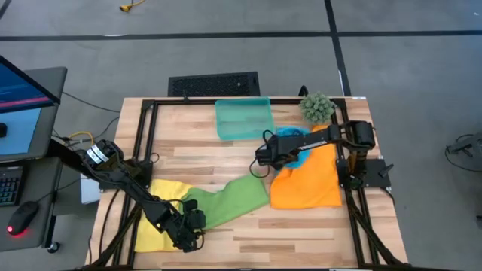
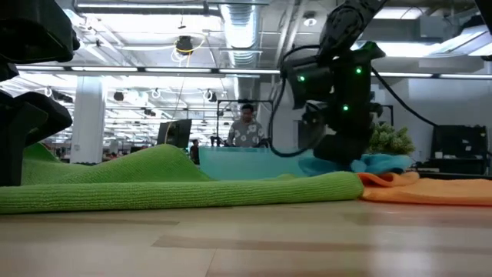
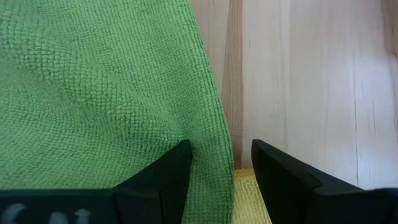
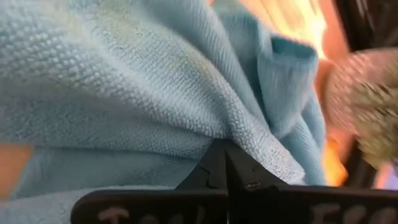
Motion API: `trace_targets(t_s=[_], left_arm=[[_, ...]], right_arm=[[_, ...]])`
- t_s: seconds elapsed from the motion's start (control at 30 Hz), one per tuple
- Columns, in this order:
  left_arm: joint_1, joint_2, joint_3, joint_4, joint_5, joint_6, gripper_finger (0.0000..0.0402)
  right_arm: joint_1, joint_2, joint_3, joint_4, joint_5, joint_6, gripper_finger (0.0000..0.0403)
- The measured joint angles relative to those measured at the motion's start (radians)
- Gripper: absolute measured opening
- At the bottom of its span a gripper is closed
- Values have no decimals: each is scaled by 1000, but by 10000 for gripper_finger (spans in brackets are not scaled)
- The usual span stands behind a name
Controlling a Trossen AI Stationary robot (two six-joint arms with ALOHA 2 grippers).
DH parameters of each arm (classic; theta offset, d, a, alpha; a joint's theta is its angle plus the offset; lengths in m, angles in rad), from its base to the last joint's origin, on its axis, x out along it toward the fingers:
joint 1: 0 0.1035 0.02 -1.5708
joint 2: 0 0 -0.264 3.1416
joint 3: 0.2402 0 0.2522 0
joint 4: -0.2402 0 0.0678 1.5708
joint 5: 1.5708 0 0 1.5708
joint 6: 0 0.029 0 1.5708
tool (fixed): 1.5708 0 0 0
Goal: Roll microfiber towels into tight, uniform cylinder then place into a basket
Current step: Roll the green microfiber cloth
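Four towels out, none rolled yet; going left to right: yellow towel (image 1: 147,226) flat at the near-left corner, left gripper (image 1: 190,233) down on its edge where the green towel (image 1: 226,202) overlaps, fingers (image 3: 163,180) spread apart, straddling the green hem, gripping nothing; green one stretched diagonally toward the middle; teal basket (image 1: 243,118) at the far edge, looks empty; right gripper (image 1: 261,160) clamped tight on a bunched fold of the blue towel (image 1: 295,147), piled on the orange towel (image 1: 309,179); spiky plant ball (image 1: 317,108) just behind; risks, just guessing: blue bunched up, so likely a lumpy roll; could drag orange along; left closing here might pinch yellow and green together
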Motion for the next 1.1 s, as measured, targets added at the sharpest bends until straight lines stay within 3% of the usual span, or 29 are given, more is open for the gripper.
trace_targets(t_s=[0.4, 0.7, 0.93, 1.1], left_arm=[[0, 0, 0, -3, 8, -10, 167], [0, -3, -1, -3, 11, 15, 167], [0, -5, 38, -18, 16, 70, 167], [0, -6, 58, -35, 7, 86, 167]], right_arm=[[118, -4, 0, -324, -4, 177, 3], [223, -181, 1, -350, 5, 208, 6], [329, -338, 1, -97, 3, 135, 6], [436, -318, 1, 169, -5, 21, 5]])
